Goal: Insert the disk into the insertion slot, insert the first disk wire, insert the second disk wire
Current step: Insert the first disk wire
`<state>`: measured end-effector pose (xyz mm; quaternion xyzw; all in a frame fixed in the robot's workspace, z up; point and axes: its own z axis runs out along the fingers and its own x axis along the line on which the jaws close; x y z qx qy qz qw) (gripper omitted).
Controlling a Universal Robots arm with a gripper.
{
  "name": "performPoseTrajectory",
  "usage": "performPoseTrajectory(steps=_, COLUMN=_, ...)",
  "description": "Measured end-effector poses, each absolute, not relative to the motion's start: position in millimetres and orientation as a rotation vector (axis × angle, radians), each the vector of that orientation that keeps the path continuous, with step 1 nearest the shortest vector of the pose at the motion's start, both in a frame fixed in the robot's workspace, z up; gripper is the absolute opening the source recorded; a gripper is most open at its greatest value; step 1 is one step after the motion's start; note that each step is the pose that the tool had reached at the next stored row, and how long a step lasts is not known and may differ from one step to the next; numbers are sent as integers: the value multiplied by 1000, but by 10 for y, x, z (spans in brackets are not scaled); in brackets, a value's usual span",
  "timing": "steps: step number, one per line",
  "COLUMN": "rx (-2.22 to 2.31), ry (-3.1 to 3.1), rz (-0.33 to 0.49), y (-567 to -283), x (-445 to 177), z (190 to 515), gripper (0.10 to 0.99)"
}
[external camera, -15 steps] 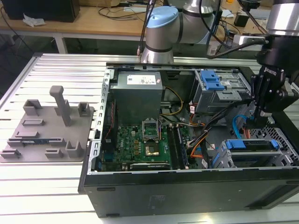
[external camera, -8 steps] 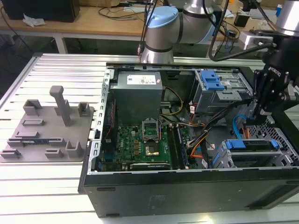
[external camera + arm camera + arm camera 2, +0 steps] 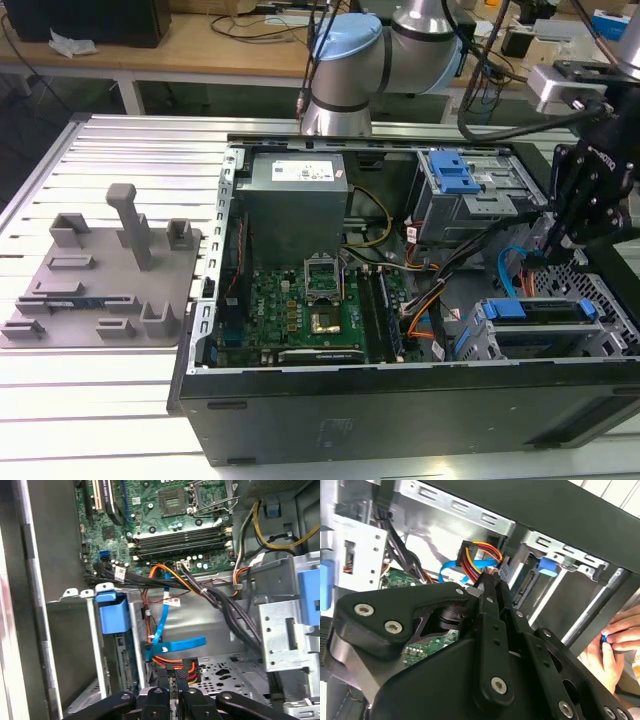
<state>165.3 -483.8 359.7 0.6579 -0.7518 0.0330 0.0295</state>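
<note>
Toward the exterior view's right, inside the open computer case [image 3: 400,410], seated flat within the insertion slot [image 3: 605,295]: disk [image 3: 545,335], blue carrier framing it. Close above that slot, black fingers [image 3: 540,255], clenched on the black plug of the multicoloured disk wire [image 3: 172,662], orange, red and yellow strands trailing from the grip in both wrist views. Just beside that plug, blue disk wire [image 3: 175,645], flat and bent. Off to the exterior view's left, on the slatted metal surface [image 3: 100,400], grey fixture tray [image 3: 95,285]. At the case's rim in the second wrist view, a person's hand [image 3: 612,647].
</note>
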Motion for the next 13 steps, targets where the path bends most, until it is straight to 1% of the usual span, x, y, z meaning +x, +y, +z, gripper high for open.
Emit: performPoseTrajectory(steps=13, rx=2083, ry=-2283, rz=90, y=-5070, x=1683, z=3598, gripper=165)
